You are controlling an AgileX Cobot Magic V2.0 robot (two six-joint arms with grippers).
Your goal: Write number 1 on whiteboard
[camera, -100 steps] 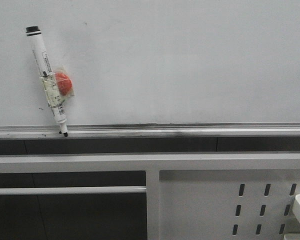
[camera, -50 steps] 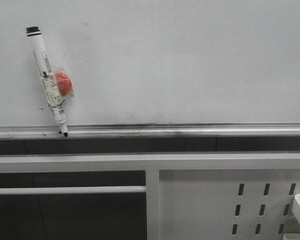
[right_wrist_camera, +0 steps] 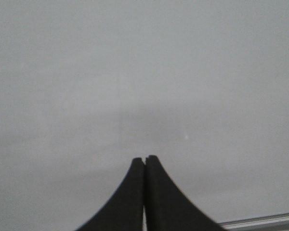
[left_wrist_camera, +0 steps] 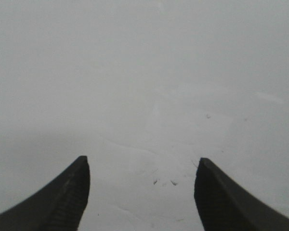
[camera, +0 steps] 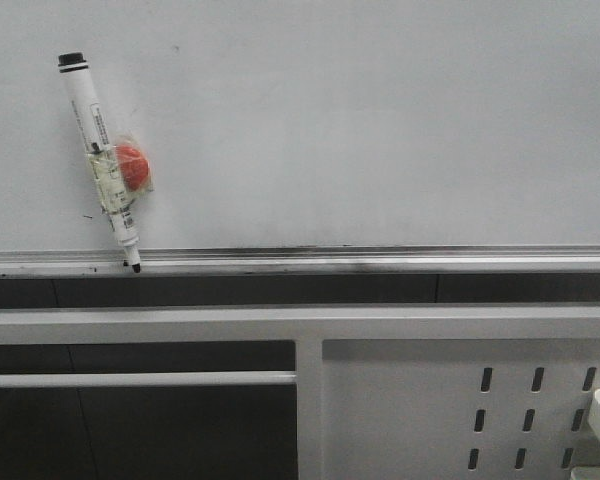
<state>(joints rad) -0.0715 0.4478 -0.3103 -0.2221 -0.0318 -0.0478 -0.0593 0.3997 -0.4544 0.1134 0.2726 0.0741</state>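
Front view: whiteboard (camera: 360, 120) fills the upper half of the frame, glossy white-grey, with its silver ledge (camera: 380, 262) running full width just below mid-height. No stroke of the number 1 can be made out on the board in any view; only tiny dark specks show on the surface. A marker (camera: 102, 160) sits at the upper left of the frame, tilted, black cap end up, black tip down and touching the ledge at the lower left of the board. A red ball-like object (camera: 131, 166) in clear wrap is fixed to the marker's mid-body, on its right side. Below the ledge: a dark band, then a white frame rail (camera: 280, 325), and a white perforated panel (camera: 460, 410) at the lower right with three columns of slots. Neither arm shows in the front view. Left wrist view: left gripper (left_wrist_camera: 142, 180) faces the bare board, fingers (left_wrist_camera: 70, 192) spread wide apart, nothing between them; a few faint specks on the board near the gap. Right wrist view: right gripper (right_wrist_camera: 144, 161) faces the board, finger tips pressed together, nothing held; a strip of the ledge shows in the lower right corner.
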